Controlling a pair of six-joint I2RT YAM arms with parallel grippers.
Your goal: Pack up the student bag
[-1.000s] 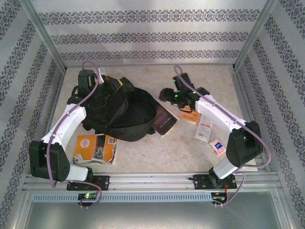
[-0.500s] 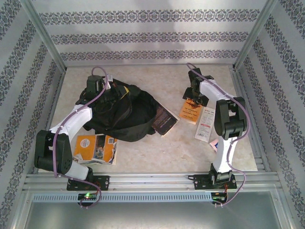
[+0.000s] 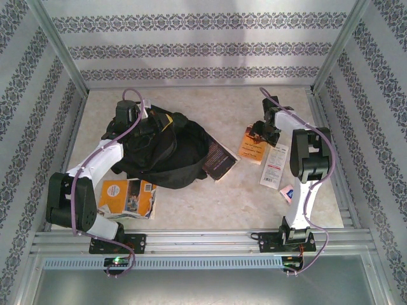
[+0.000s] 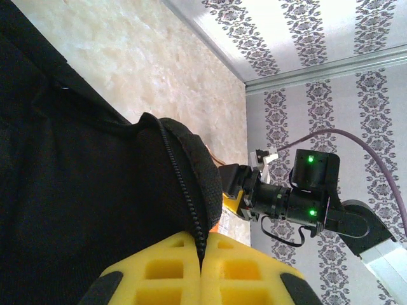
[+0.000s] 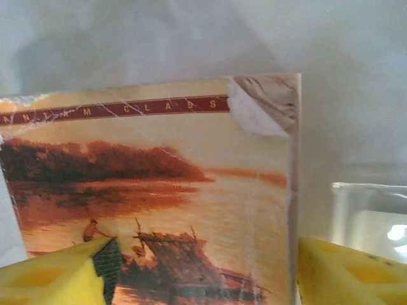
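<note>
Left gripper has its yellow pads pressed together on the zippered rim of the student bag, pinching the black fabric at the bag's far-left end; in the overhead view this gripper sits on that raised end. The bag lies on the left half of the table, its long axis running diagonally from the pinched far-left end toward the near right, where its rounded bulk touches a dark book. An orange-and-blue booklet lies just beside its near edge. Right gripper hangs low over the far end of an orange book, well apart from the bag. From the wrist, this gripper has its fingers spread, one over the cover and one just past the book's side edge. A white packet lies just beside the orange book, a small pink item nearer. Bare tabletop runs between the bag and the back wall, and between the dark book and the orange one; the bag's left side lies near the left wall.
</note>
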